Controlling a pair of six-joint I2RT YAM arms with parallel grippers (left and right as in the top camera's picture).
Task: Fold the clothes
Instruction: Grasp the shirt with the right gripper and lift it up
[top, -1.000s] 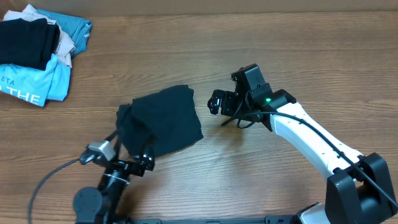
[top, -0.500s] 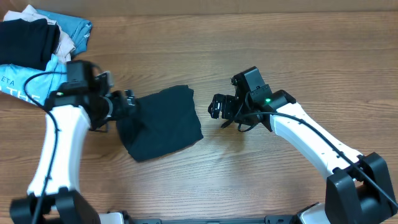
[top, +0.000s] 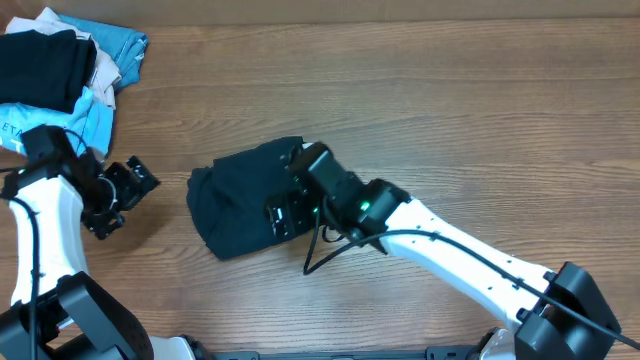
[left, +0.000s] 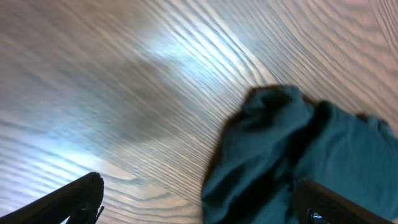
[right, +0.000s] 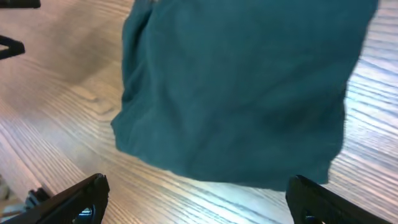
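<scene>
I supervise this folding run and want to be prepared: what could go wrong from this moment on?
1. The right gripper hangs open over the dark garment, which lies bunched; closing there may pinch several layers and drag the bundle.
2. The left gripper is open and apart from the garment, so nothing pins it; it may slide on the smooth table.
3. The garment's lumpy left edge may make the fold uneven.
</scene>
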